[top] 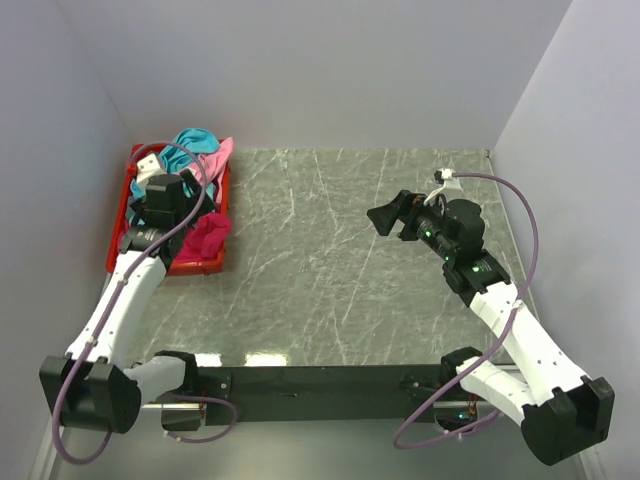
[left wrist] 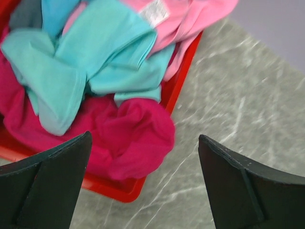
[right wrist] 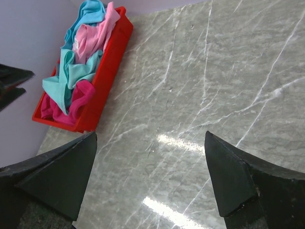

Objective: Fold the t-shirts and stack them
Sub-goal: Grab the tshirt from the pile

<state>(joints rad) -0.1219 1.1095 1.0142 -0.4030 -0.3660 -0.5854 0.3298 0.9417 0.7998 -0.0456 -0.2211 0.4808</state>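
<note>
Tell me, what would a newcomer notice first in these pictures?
A red plastic bin at the far left of the grey marbled table catches the eye, heaped with crumpled soft cloth t-shirts: a magenta-red t-shirt, a teal t-shirt and a light pink t-shirt. The left gripper hangs open above the heap; the right gripper, also open, hangs over bare tabletop.

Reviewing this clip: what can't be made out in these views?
Top view: left arm covers the left gripper and much of the bin.
All views: shirts lie tangled, so their count is unclear.
Left wrist view: frame edges cut off the bin; the pink shirt label is too blurred to read.
</note>
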